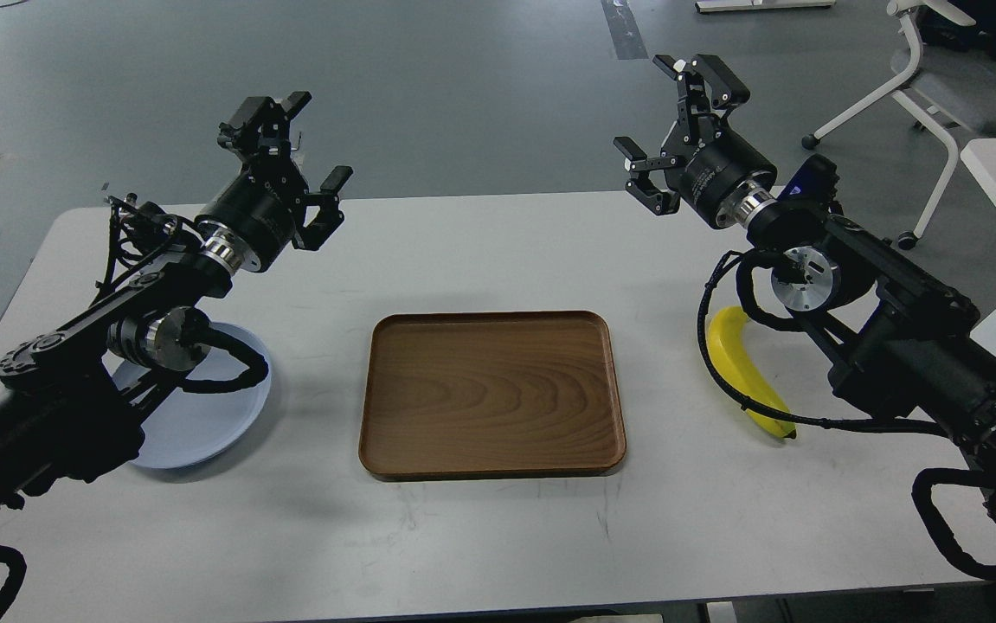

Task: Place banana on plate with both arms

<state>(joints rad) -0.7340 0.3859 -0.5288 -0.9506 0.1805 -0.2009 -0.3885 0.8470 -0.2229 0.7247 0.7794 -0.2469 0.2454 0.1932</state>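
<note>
Grey floor and a white chair lie beyond the white table, which carries everything. Largest on it is the brown tray, empty at the middle. Both arms reach in raised off the tabletop: the left gripper and the right gripper hang in the air over the far edge, jaws spread wide on each, holding nothing. Next in size, the plate sits toward the left edge, partly hidden under the left arm. Smallest, the banana lies toward the right edge, beneath the right arm, its long axis running from far to near with a curve. It sits below and nearer the viewer than the right jaws, so the right arm looks best placed to reach down for it, while the plate lies well apart across the tray
</note>
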